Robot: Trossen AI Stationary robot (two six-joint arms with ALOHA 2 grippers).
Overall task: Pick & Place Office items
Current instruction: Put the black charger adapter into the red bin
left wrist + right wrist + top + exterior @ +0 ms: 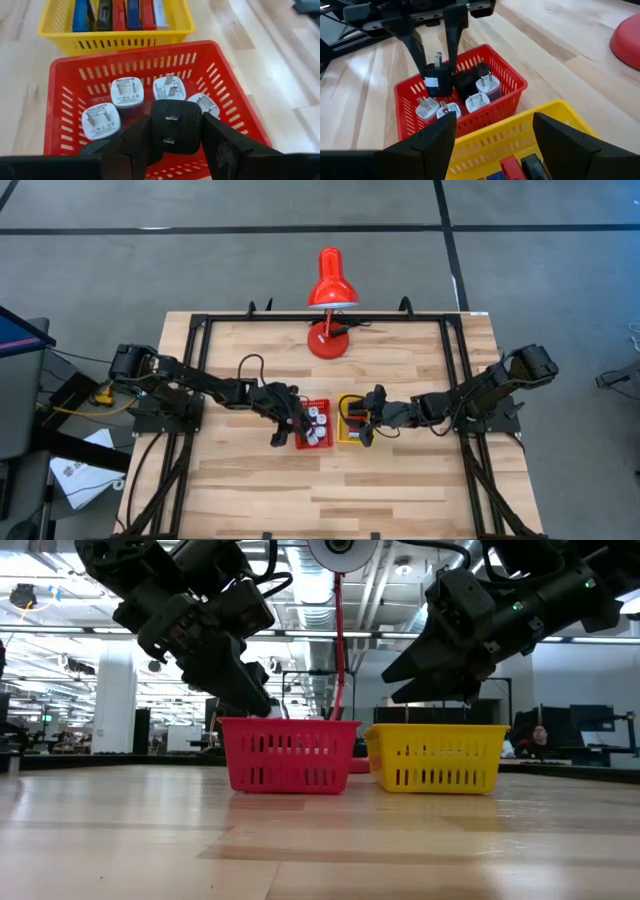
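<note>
Over the red basket we had the left gripper pinching a black plug between its 2 fingers, prongs facing the wrist camera. From the right wrist view the plug hung just above the basket, its prongs pointing up, so the drop lay straight below the fingers and inside the walls. 4 white plugs already lay on the basket floor, with another black one among them. We judged a short descent and release would finish this step, provided the plug cleared the white ones beneath. Our right gripper waited spread wide over the yellow basket, where the flat cards stood on edge in a row.
</note>
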